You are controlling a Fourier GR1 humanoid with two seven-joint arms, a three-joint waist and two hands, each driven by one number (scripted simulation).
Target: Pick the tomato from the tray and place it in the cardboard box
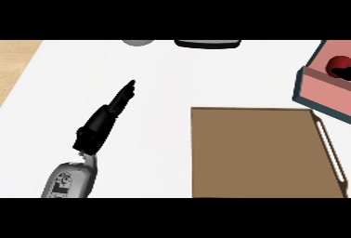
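White counter (158,79), open at centre. Tomato (337,62) in box (321,90) at right edge, near tray (254,153). Left hand (103,122) straight-fingered, well apart.

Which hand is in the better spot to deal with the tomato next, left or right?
Right, probably. The tomato already sits in the pink box at the view's far right, the right arm's side. The left hand lies open far to the left, past the tray. The right hand itself is barely in view, at the tomato.
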